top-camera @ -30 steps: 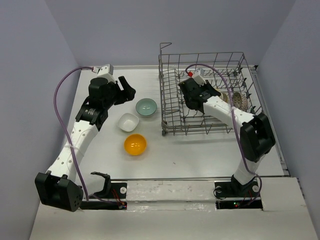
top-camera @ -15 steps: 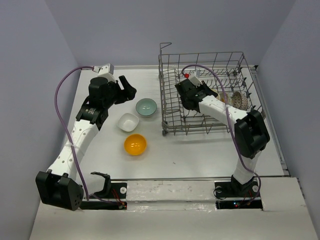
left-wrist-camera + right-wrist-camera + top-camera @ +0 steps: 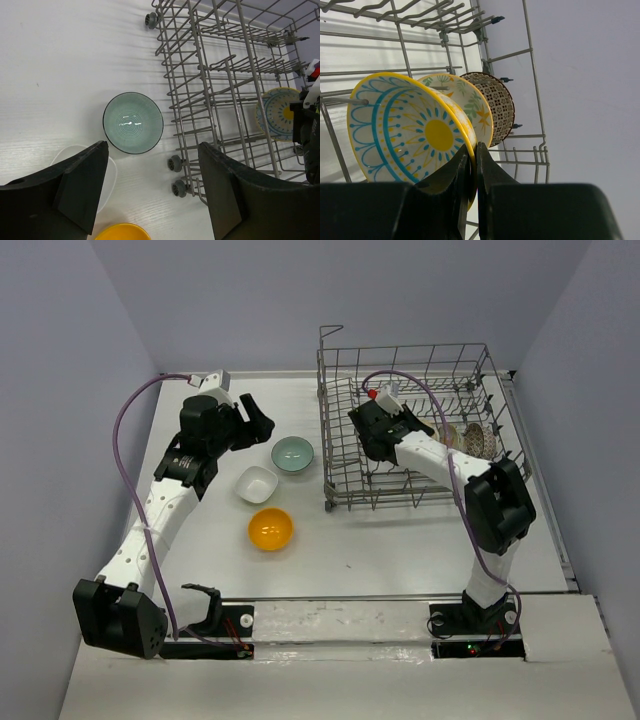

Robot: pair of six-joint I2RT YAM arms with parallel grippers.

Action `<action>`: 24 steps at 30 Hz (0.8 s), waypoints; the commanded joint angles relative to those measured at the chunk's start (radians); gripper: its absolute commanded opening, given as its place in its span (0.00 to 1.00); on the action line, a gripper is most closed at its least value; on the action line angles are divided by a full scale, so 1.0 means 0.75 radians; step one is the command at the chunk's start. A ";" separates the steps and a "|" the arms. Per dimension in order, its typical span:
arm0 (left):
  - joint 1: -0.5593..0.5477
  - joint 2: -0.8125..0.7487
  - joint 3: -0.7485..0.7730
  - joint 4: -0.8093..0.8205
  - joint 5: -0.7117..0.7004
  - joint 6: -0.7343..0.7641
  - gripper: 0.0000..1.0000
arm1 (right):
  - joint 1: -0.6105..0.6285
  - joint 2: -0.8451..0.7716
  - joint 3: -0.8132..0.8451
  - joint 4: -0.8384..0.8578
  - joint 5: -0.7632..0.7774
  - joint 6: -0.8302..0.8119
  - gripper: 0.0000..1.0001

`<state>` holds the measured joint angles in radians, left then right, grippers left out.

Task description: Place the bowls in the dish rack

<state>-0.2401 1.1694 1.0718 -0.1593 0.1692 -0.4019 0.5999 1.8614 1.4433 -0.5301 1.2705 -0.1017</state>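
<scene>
My right gripper (image 3: 474, 146) is shut on the rim of the yellow-rimmed bowl with the yellow flower (image 3: 410, 130), which it holds on edge inside the dish rack (image 3: 405, 430). That bowl (image 3: 280, 112) also shows through the wires in the left wrist view. Behind it two more bowls stand on edge: a yellow-and-white patterned one (image 3: 470, 107) and a brown-speckled one (image 3: 497, 105). On the table lie a pale teal bowl (image 3: 292, 452), a white squarish bowl (image 3: 256, 483) and an orange-yellow bowl (image 3: 270, 528). My left gripper (image 3: 258, 420) hangs open above the table near the teal bowl (image 3: 132, 122), holding nothing.
The rack rides on small grey wheels (image 3: 176, 163) along its left side, next to the teal bowl. Its tall wire sides (image 3: 330, 420) and upright tines surround my right gripper. The table's far edge (image 3: 270, 372) meets the wall.
My right gripper has lowered the flower bowl slightly inside the rack, next to the two standing bowls. The left arm has barely shifted.
</scene>
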 commanded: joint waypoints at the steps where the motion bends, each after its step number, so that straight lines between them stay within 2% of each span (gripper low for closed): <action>1: 0.007 -0.011 -0.016 0.067 0.030 -0.004 0.81 | 0.008 0.038 0.062 -0.025 -0.049 0.101 0.02; 14: 0.007 -0.019 -0.022 0.073 0.034 -0.006 0.81 | 0.020 0.069 0.092 -0.097 -0.111 0.217 0.16; 24: 0.007 -0.021 -0.024 0.073 0.036 -0.006 0.81 | 0.033 0.060 0.127 -0.148 -0.158 0.283 0.33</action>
<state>-0.2401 1.1694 1.0584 -0.1471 0.1806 -0.4049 0.6125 1.9240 1.4971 -0.6300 1.1625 0.0631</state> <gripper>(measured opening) 0.811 0.305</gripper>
